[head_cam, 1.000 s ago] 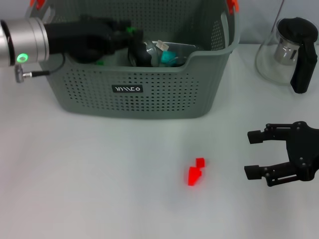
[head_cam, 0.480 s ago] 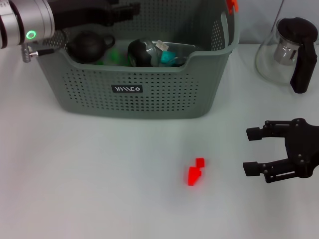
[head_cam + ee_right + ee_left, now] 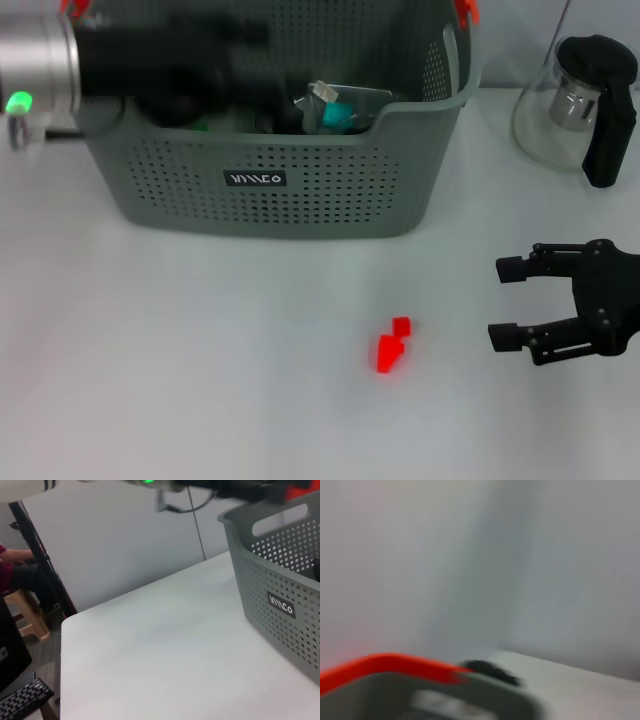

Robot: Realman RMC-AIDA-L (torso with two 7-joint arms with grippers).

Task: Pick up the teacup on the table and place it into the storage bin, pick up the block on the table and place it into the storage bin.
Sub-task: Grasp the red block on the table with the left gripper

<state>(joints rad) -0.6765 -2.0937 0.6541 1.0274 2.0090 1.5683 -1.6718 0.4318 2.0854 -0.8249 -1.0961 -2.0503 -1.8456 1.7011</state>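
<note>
Your left arm (image 3: 40, 75) is a brushed silver cylinder with a glowing green ring light and a small metal plug, darkening to matte black toward its blurred claw. Your right claw (image 3: 508, 303) is all matte black, with two blocky, square-tipped fingers (image 3: 512, 270) on angular linkages.

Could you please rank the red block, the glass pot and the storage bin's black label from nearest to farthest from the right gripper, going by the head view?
From the right gripper, open at the table's right:
1. Red block, just left of it.
2. Glass pot, behind it, far right.
3. Black label, on the storage bin front, far left.
</note>
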